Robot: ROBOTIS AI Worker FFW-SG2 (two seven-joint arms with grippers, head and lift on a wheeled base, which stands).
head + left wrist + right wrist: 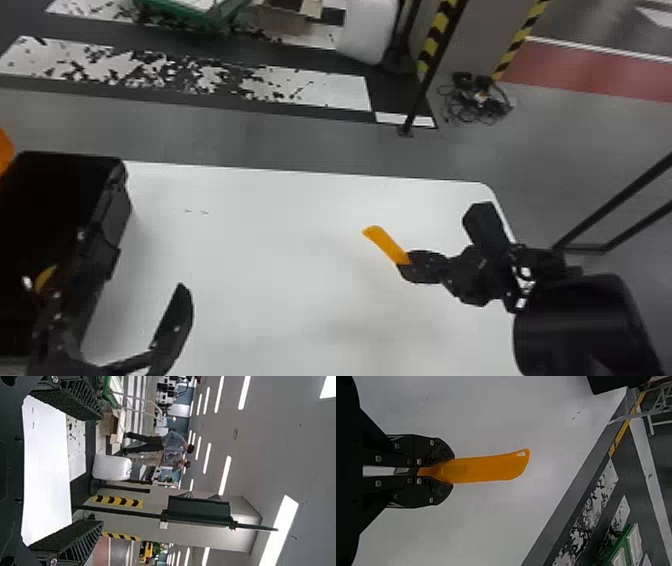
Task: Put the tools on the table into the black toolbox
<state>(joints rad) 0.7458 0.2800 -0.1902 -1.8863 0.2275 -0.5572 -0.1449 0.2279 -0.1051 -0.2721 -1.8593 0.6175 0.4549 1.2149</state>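
White table (280,225), curved orange tool (482,469)

The left gripper (116,286) is held wide open low on the left, its two fingers (174,320) spread far apart. The right arm (575,320) is reached in from the low right side. The right gripper (406,266) is turned toward the left, its fingers (433,449) pinched close together.
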